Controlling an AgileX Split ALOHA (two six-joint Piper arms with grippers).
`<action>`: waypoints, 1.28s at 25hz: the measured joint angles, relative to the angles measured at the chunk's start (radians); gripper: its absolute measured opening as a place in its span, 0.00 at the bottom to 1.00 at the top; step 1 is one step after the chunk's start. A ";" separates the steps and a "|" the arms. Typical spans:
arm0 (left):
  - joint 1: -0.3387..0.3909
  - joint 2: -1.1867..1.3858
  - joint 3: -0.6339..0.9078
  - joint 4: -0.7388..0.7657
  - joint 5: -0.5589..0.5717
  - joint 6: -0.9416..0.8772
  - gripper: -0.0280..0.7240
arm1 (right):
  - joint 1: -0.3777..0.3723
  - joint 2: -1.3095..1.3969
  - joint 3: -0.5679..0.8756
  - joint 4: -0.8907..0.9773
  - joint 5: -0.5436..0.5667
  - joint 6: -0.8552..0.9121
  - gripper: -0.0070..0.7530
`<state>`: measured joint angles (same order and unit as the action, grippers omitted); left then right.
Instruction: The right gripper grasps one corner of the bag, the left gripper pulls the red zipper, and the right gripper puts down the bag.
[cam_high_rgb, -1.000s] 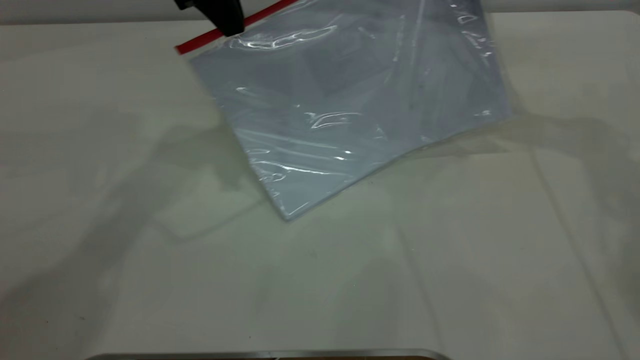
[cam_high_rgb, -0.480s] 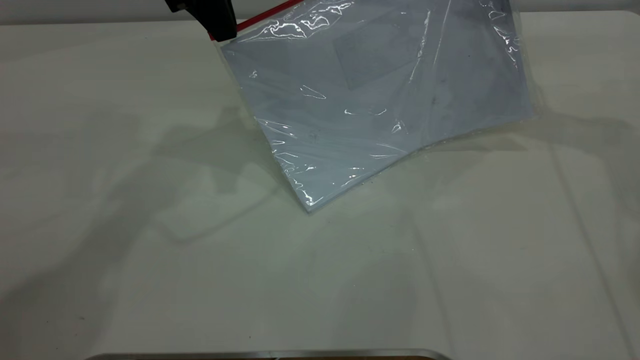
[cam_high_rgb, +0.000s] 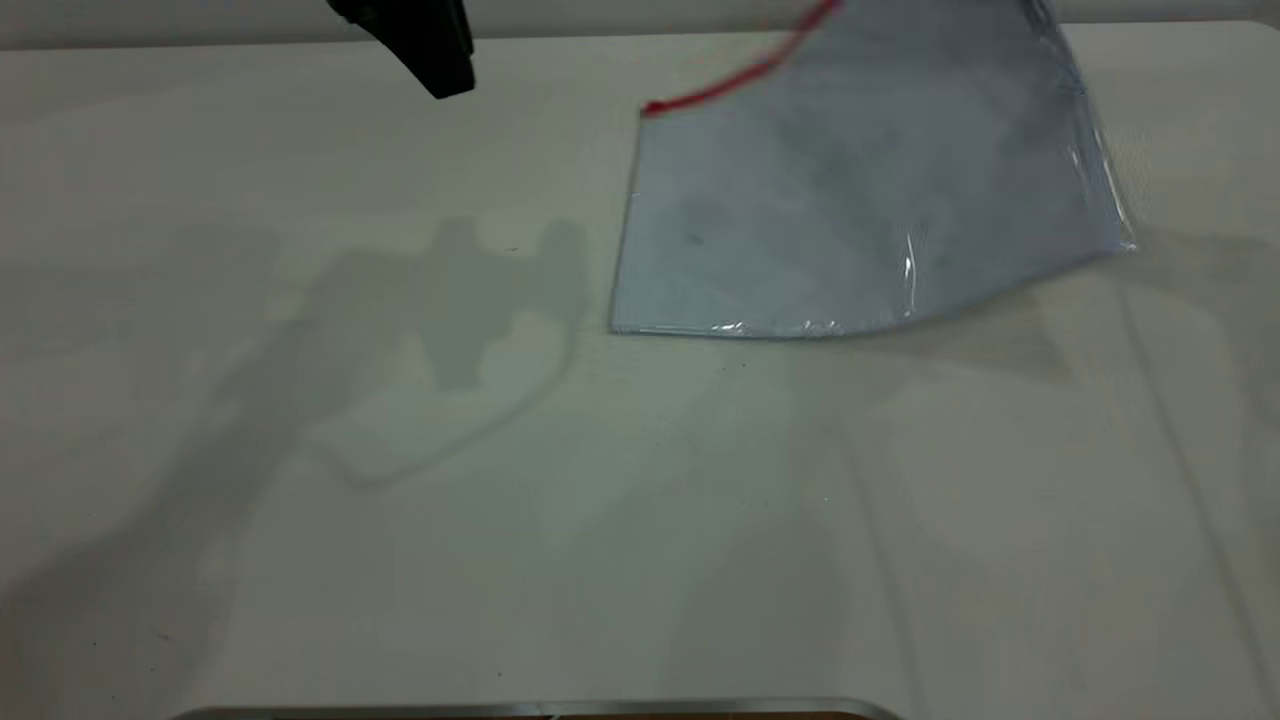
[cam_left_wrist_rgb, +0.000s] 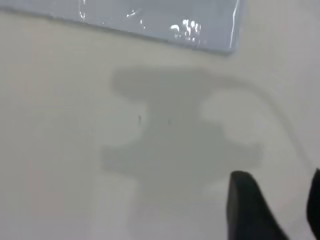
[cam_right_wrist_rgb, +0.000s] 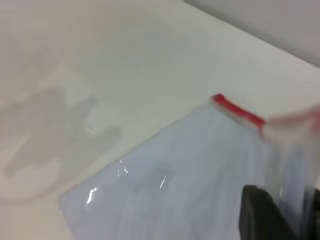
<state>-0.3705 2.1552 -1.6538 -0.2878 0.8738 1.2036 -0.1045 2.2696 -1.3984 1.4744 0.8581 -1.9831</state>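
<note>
The bag, a clear pouch with white sheets inside, hangs at the far right of the table, its lower edge touching the tabletop. The red zipper runs along its upper edge, sagging. My left gripper is open and empty at the far left, well apart from the bag. In the left wrist view its fingers are spread above bare table, with the bag's edge farther off. My right gripper is opening on a corner of the bag, beside the zipper's end. It is out of the exterior view.
The white table carries the arms' shadows. A metal rim runs along its near edge. A pale wall strip lies behind the table's far edge.
My left gripper has let go of the red zipper and stayed at the far left. The bag has swung away to the right and its lower edge now lies flatter on the table.
</note>
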 joint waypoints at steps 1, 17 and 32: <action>0.000 0.000 0.000 -0.005 -0.012 -0.005 0.60 | -0.001 0.000 0.000 0.000 0.000 0.000 0.34; 0.000 -0.197 0.000 0.142 -0.080 -0.522 0.77 | -0.003 -0.217 0.001 -0.249 -0.285 0.472 0.77; 0.000 -0.709 0.001 0.323 0.203 -1.027 0.77 | -0.003 -1.038 0.001 -0.826 0.035 1.279 0.77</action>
<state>-0.3705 1.4464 -1.6529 0.0348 1.0765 0.1768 -0.1076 1.2318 -1.3974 0.6482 0.8927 -0.7045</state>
